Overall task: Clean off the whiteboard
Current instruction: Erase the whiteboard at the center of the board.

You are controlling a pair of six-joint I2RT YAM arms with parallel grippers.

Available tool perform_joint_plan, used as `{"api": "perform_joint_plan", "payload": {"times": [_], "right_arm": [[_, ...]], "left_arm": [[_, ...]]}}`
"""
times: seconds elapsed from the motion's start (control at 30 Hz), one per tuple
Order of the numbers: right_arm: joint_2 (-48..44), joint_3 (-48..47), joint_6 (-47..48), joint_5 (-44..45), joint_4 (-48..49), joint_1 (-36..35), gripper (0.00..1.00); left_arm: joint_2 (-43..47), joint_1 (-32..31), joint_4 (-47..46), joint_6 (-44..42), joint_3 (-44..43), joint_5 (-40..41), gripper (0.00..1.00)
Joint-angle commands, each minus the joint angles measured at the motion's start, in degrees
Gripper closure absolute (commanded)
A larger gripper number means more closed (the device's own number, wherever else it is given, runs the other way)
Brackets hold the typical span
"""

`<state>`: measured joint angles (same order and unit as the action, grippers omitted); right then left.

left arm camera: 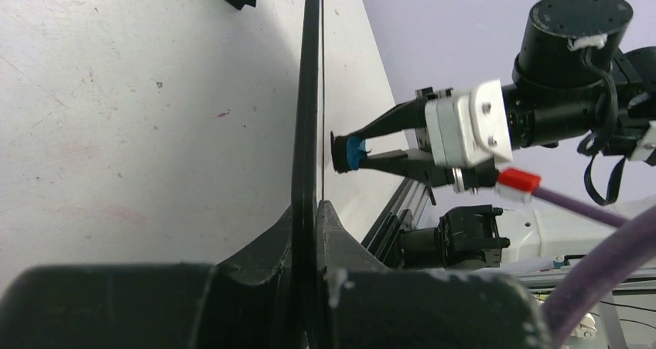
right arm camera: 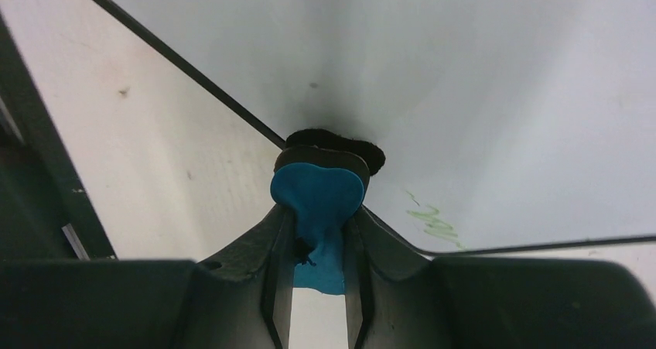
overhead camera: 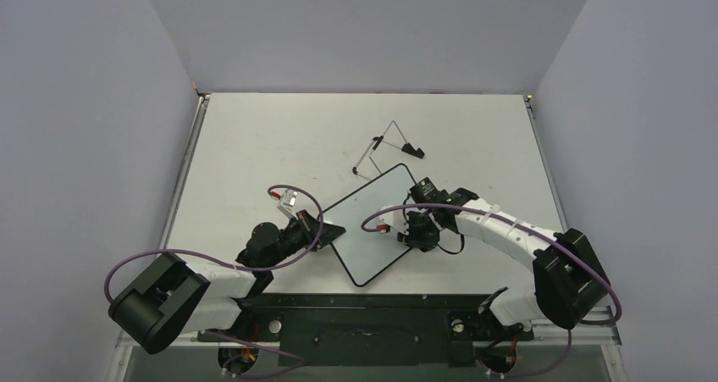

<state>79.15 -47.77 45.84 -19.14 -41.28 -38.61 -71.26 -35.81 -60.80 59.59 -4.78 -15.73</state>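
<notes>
— Item one, whiteboard [overhead camera: 372,223]?
— You have it mid-table, left gripper [overhead camera: 326,229] clamped on its 9 o'clock edge.
— Item two, right gripper [right arm camera: 319,180]?
— Pinched on the blue eraser [right arm camera: 317,202], pressed to the board's 3 o'clock side.

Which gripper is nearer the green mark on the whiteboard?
Right. The right gripper presses its eraser to the whiteboard just beside the green mark. The left gripper clamps the board's edge across from it, away from the mark.
</notes>
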Motion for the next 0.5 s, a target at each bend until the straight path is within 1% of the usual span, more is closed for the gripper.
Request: {"api": "perform_joint_plan", "payload": {"times": [0.0, 0.47], "right_arm": [[-1.9, -1.1, 0.2, -1.7, 0.5, 4.0, 1.00], [-10.7, -0.7, 5.2, -5.2, -3.5, 7.3, 1.00]], "left_arm": [[1.9, -0.1, -7.8, 1.3, -2.6, -1.4, 1.00], [2.4, 0.0, -7.6, 1.0, -2.4, -1.7, 1.00]]}}
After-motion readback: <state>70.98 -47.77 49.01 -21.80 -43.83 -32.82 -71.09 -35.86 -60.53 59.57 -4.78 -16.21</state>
